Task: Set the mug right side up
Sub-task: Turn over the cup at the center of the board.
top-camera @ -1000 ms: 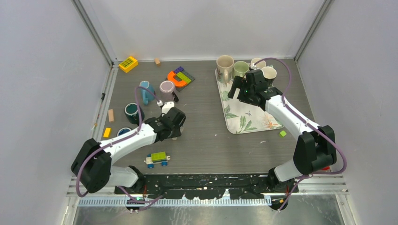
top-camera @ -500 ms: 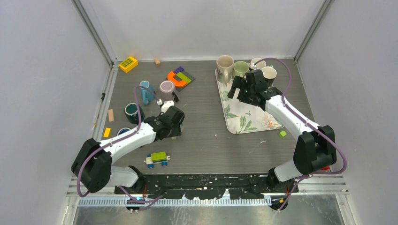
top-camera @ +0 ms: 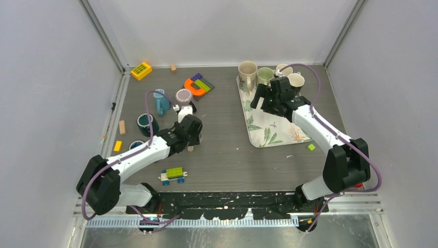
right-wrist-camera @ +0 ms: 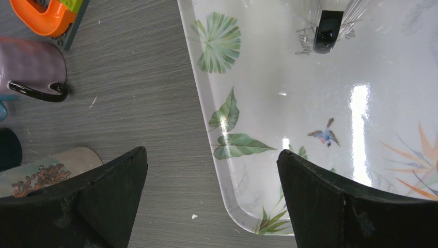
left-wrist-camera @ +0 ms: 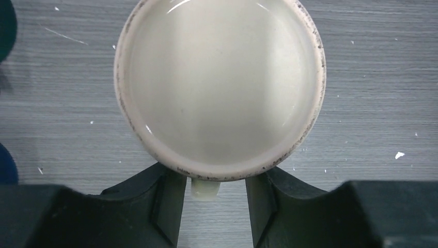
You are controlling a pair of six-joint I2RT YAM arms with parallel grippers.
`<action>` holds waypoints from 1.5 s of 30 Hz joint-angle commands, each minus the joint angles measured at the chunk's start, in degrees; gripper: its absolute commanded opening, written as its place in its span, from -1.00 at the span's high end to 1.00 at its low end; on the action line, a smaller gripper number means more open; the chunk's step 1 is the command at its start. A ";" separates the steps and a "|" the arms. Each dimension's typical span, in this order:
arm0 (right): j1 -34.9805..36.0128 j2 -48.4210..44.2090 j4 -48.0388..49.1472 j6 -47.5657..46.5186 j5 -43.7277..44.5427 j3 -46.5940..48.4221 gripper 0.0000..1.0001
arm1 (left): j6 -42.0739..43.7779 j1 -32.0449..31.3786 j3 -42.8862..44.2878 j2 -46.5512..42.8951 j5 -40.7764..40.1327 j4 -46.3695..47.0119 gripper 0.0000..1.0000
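Mug (left-wrist-camera: 219, 85), cream, standing on the grey table (left-wrist-camera: 372, 77) directly under the left gripper (left-wrist-camera: 215, 178), covered by that arm in the overhead view. Facing the wrist camera, a scuffed round ring around a shallow-looking glossy disc, more like a base than a mouth, though not certain from this angle. Handle (left-wrist-camera: 204, 188) pointing back between the two fingers (left-wrist-camera: 165, 206), jaws parted, a sliver of table showing on either side of the handle, nothing gripped. Bare tabletop right of the mug; at the left margin of that view, two dark rounded shapes (left-wrist-camera: 5, 23) close by. From above, crowded on the left and far sides: teal mug (top-camera: 146, 124), blue mug (top-camera: 161, 102) and pink mug (top-camera: 183, 95) just beyond the wrist, toy car (top-camera: 173, 175) on the near side. Open grey strip between the left gripper and the leaf-print tray (top-camera: 268, 132). Right gripper (right-wrist-camera: 210, 155) spread wide and empty, hovering over the tray's left edge, four mugs (top-camera: 265, 76) lined along its far rim.
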 commanded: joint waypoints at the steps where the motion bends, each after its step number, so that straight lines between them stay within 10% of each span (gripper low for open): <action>1: 0.38 -1.20 2.05 0.46 -0.31 -0.10 -1.00 | 2.80 0.30 -0.69 -1.58 -5.08 6.35 0.10; 45: 0.78 -2.00 2.30 0.68 -0.97 -0.48 -1.00 | 5.83 0.41 -0.23 4.44 -10.83 10.49 0.41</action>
